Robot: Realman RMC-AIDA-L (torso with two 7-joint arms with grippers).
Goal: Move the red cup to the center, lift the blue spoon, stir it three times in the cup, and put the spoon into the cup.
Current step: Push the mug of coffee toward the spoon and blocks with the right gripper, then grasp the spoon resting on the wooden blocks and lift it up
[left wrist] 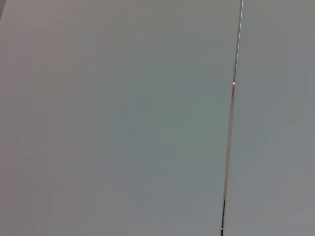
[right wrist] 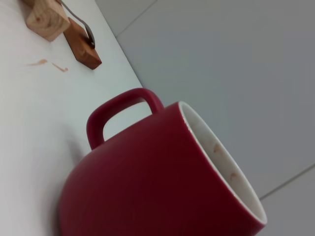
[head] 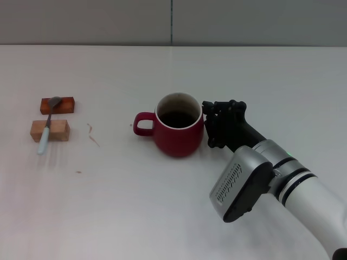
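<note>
Cup placement looked mostly done: the red cup (head: 178,131) stood upright near the middle of the table (head: 162,216). The right gripper (head: 209,125) was beside its wall, maybe touching; I could not tell how its fingers stood. The blue spoon (head: 47,125) lay well apart, across two wooden blocks (head: 50,130), so lifting, stirring and dropping remained. The left arm was out of sight.

The head view looks down on the table (head: 162,216) from above, the right wrist view sits close beside the red cup (right wrist: 157,177) – shared by both – and the left wrist view faces only a grey wall (left wrist: 123,123).
</note>
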